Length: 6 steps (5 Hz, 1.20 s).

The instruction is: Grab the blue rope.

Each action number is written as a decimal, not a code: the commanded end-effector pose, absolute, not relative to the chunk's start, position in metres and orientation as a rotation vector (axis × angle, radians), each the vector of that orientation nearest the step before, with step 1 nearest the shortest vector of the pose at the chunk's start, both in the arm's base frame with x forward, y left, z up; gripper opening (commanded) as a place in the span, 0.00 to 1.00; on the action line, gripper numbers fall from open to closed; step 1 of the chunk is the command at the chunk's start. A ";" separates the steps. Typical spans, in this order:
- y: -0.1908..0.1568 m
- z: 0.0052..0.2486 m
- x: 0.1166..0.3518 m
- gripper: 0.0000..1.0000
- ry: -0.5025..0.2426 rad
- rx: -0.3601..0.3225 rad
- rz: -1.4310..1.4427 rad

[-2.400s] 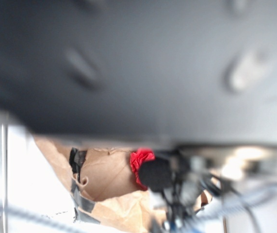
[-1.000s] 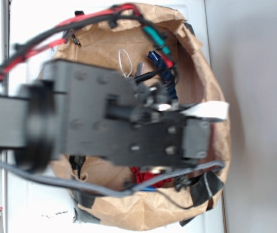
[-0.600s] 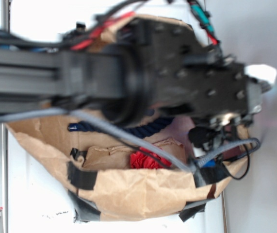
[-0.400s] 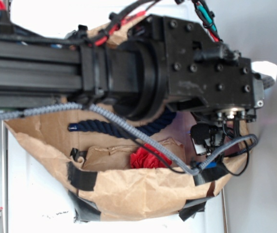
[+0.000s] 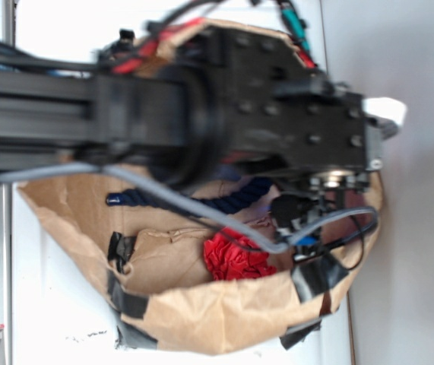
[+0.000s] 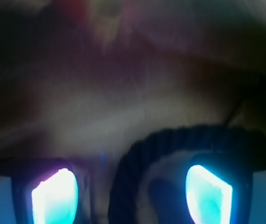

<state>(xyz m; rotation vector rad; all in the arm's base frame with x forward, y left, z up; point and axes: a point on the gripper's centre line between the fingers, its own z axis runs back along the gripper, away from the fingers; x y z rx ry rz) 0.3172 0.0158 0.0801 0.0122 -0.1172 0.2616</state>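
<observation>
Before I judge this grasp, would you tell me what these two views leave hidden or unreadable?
- Exterior: the arm covers much of the blue rope; only one stretch and one capped end show.
- Exterior: the hand is hidden beneath the arm's wrist housing, which is motion-blurred.
- Wrist: dark and out of focus; the hand shows two glowing fingertips apart, rope arching between, contact unclear.
- Wrist: the bottom edge cuts off the fingertips.
</observation>
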 end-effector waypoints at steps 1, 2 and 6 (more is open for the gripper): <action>0.019 0.102 0.321 1.00 -0.189 0.007 0.264; 0.019 0.102 0.321 1.00 -0.189 0.007 0.264; 0.027 0.053 0.305 1.00 -0.219 -0.051 0.221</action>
